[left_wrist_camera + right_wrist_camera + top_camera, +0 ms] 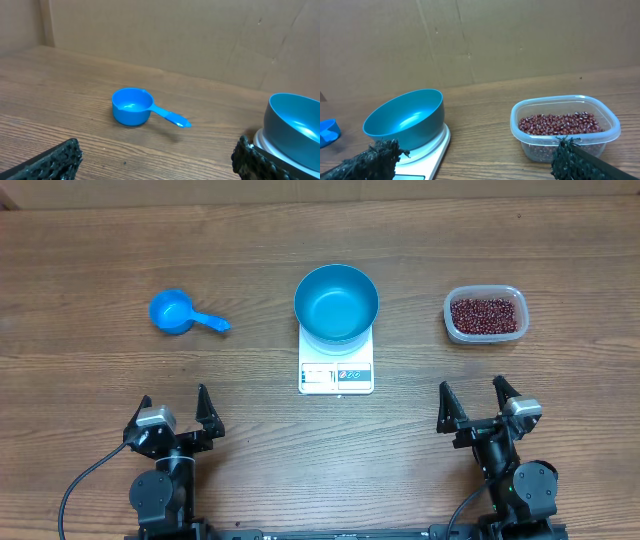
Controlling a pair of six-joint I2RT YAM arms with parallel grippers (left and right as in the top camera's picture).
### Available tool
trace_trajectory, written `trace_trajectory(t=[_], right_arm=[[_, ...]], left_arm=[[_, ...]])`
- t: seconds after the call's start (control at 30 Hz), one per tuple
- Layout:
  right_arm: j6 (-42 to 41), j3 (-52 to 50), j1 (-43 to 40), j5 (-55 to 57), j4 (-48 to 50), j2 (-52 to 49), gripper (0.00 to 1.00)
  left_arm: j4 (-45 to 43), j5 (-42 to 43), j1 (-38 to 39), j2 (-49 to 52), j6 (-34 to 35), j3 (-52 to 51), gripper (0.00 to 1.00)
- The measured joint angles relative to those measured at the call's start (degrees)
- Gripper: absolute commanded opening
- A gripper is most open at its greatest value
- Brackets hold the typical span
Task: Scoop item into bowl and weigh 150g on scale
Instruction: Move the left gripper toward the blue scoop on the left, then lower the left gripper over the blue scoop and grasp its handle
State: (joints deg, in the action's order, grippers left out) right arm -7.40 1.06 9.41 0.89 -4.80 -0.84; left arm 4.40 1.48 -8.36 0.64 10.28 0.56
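The empty bright blue bowl point(336, 303) point(295, 125) point(405, 118) sits on the small white scale point(336, 370) point(427, 152) at the table's middle. Dark red beans point(485, 315) point(557, 123) lie in a clear plastic tub point(485, 314) point(565, 125) at the right. A small blue scoop point(180, 313) point(137, 106) lies at the left, its handle pointing right. My left gripper point(176, 408) point(157, 157) stands open near the front edge, below the scoop, holding nothing. Open as well, my right gripper point(478, 402) point(475, 157) waits below the tub with nothing between its fingers.
A brown cardboard wall point(175, 35) point(520, 40) closes off the far side of the wooden table point(90, 250). Black cables point(85, 480) trail from both arm bases along the front edge.
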Motion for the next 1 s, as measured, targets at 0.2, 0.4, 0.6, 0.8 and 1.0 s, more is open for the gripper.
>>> trace_trajectory(t=[0.2,0.4,0.6,0.8,1.0], right_arm=[[0.0,0.0,0.0,0.0,0.0,0.0,1.00],[0.0,0.0,0.0,0.0,0.0,0.0,1.00],[0.0,0.0,0.0,0.0,0.0,0.0,1.00],[0.0,0.0,0.0,0.0,0.0,0.0,1.00],[0.0,0.0,0.0,0.0,0.0,0.0,1.00]], left_arm=[[-0.1,-0.1,0.0,0.0,0.0,0.0,0.99],[-0.9,2.1,0.0,0.0,0.0,0.0,0.99],[-0.9,4.3,0.0,0.7,0.0,2.3,1.00],[1.4,4.6,0.0,12.6,0.0,14.8,1.00],[13.8,4.8,0.0,36.9,0.0,38.5,1.00]])
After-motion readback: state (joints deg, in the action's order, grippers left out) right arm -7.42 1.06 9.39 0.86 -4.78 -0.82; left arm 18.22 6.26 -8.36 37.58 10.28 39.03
